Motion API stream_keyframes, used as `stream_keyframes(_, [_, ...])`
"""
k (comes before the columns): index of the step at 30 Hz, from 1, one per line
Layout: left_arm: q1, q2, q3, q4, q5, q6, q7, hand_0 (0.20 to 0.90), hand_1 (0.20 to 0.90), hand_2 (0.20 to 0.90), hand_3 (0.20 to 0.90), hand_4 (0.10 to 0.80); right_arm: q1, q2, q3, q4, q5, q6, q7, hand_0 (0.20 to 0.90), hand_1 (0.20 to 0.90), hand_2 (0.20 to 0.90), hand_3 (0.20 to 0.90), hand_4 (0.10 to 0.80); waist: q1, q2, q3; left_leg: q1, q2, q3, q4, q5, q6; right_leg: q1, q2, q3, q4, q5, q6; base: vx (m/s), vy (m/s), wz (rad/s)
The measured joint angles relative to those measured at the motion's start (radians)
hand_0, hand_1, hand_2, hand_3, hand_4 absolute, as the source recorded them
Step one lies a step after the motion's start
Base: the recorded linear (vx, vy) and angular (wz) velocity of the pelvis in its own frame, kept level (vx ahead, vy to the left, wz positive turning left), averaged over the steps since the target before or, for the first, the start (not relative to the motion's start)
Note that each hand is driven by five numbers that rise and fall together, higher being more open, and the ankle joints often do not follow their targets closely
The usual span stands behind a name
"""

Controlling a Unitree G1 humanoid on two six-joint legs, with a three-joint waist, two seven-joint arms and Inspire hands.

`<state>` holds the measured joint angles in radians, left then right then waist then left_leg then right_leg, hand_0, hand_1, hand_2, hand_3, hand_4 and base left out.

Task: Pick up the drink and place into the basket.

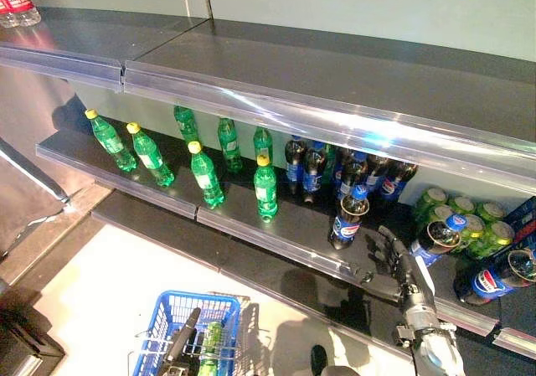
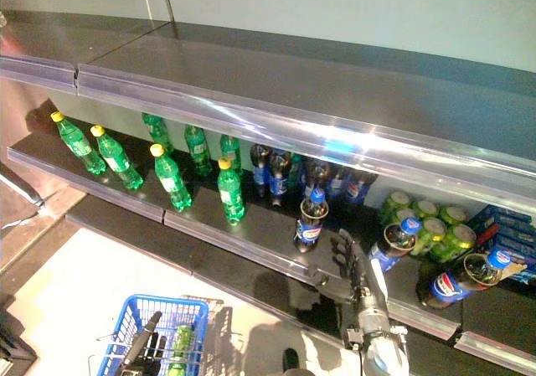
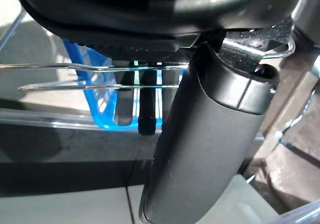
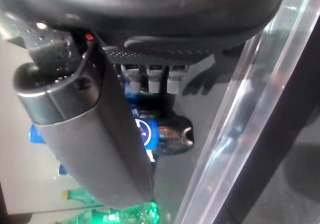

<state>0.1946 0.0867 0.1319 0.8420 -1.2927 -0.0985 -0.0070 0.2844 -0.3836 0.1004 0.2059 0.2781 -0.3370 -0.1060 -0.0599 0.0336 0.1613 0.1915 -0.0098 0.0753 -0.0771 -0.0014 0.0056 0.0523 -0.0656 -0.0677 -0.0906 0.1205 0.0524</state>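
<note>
Here, by item:

Right hand: the right hand [image 2: 347,263] hovers at the shelf's front edge, fingers straight and spread, holding nothing, just short of the cola bottle.

Cola bottle: one upright cola bottle [image 2: 309,219] stands alone at the front of the shelf [image 2: 251,225], at 11 o'clock from the right hand; dark drink, blue cap and label, clear plastic. Not yet in the basket.

Back row: several more cola bottles [image 1: 352,171] stand packed behind it under the upper shelf; the count is unclear.

Other bottles: two cola bottles [image 1: 494,280] stand upright at 2 to 3 o'clock from the right hand.

Cans: about six green cans [image 2: 427,225] are clustered at 1 o'clock from it, tops facing out.

Green bottles: seven green bottles [image 1: 205,175] stand at 9 to 10 o'clock, four in front with yellow caps; clear green plastic.

Rail: a clear plastic rail [image 1: 276,246] runs along the shelf front, the right hand's fingers already past it.

Basket: the blue plastic lattice basket [image 1: 180,309], with wire handles, sits low at 8 o'clock; one green bottle lies inside.

Left hand: the left hand [image 1: 180,338] is at the basket; I cannot tell its state.
</note>
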Motion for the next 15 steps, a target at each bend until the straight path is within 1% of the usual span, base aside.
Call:
stream_keyframes(2, [0.013,-0.009,0.002,-0.003,-0.001,0.000,-0.003,0.300,0.300,0.300,0.200,0.100,0.000,0.000,0.000,0.000,0.000,0.006,0.004,0.900,0.900,0.900,0.900,0.800,0.017,0.003,0.005,-0.001,-0.005,-0.085,0.026,-0.018,-0.009,-0.002,0.002,0.034,0.000,0.002,-0.007,0.051,0.031,-0.40])
stream_keyframes(3, [0.023,-0.012,0.002,-0.003,-0.001,0.000,-0.004,0.300,0.300,0.300,0.200,0.100,0.000,0.000,0.000,0.000,0.000,0.010,0.006,0.900,0.900,0.900,0.900,0.800,0.031,0.005,0.006,0.002,-0.007,-0.105,0.033,-0.026,-0.010,-0.005,0.004,0.054,0.000,0.007,-0.007,0.021,0.072,-0.49])
stream_keyframes(4, [0.035,-0.013,0.003,-0.003,-0.001,0.000,-0.007,0.300,0.300,0.300,0.200,0.100,0.001,0.000,0.000,0.000,0.000,0.011,0.014,0.900,0.900,0.900,0.900,0.800,0.030,0.004,0.007,-0.003,-0.009,-0.115,0.036,-0.033,-0.007,-0.008,0.010,0.069,0.000,0.011,-0.005,-0.008,0.089,-0.41])
stream_keyframes(5, [0.038,-0.013,0.005,-0.003,-0.001,0.001,-0.007,0.300,0.300,0.300,0.200,0.100,0.003,0.000,0.000,0.000,0.000,0.011,0.014,0.900,0.900,0.900,0.900,0.800,0.029,0.005,0.009,-0.002,-0.006,-0.110,0.026,-0.041,-0.003,-0.010,0.009,0.073,0.001,0.013,-0.003,-0.036,0.118,-0.18])
stream_keyframes(10, [0.029,-0.009,0.005,-0.003,-0.009,0.002,-0.007,0.300,0.300,0.300,0.200,0.100,0.004,0.000,-0.001,0.000,0.000,0.012,0.011,0.900,0.900,0.900,0.900,0.800,0.007,-0.001,0.005,-0.019,-0.007,-0.106,0.004,-0.035,-0.001,-0.040,0.000,0.075,0.009,0.018,0.002,-0.041,0.137,-0.05])
stream_keyframes(12, [0.021,-0.009,0.001,-0.003,-0.010,0.002,-0.008,0.300,0.300,0.300,0.200,0.100,0.002,-0.001,-0.004,0.000,0.000,0.014,0.001,0.900,0.900,0.900,0.900,0.800,0.000,0.007,0.006,-0.022,-0.002,-0.107,-0.008,-0.015,-0.004,-0.052,0.005,0.075,0.006,0.021,0.004,-0.001,0.111,-0.03])
stream_keyframes(15, [0.012,-0.009,0.000,-0.002,-0.010,0.002,-0.010,0.300,0.300,0.300,0.200,0.100,-0.001,-0.001,-0.004,0.001,0.000,0.014,-0.003,0.900,0.900,0.900,0.900,0.800,0.003,0.011,0.008,-0.021,0.002,-0.106,-0.006,-0.012,-0.005,-0.056,0.010,0.074,0.001,0.021,-0.001,0.009,0.056,-0.01])
